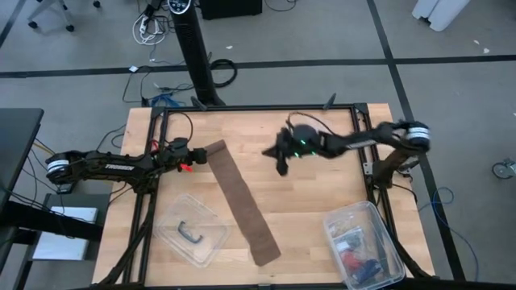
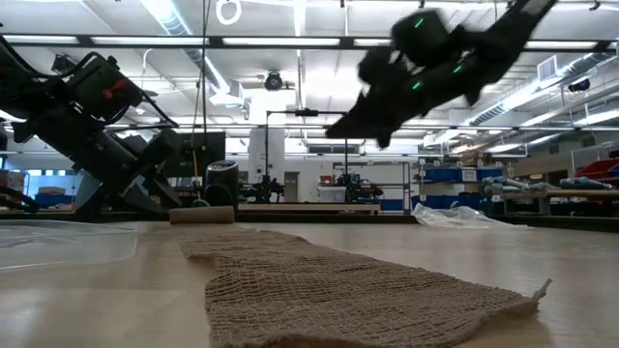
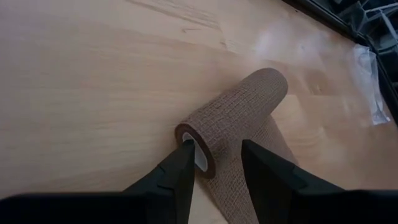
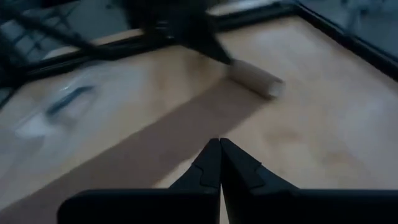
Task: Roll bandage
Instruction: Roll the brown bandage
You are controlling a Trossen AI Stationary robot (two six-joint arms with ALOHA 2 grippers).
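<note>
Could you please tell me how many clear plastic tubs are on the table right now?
2. One tub lies at the near-left of the table, left of the bandage; the other tub, holding small items, sits at the near-right corner.

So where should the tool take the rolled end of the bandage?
By the roll's open end, coming in along its axis from the left arm's side: the hollow core faces the left tool, one finger at the core opening, the other outside the wraps. The loose strip trails off sideways, so that end is free.

Bandage point(image 2: 319, 280) lies unrolled, small roll at far end.
</note>
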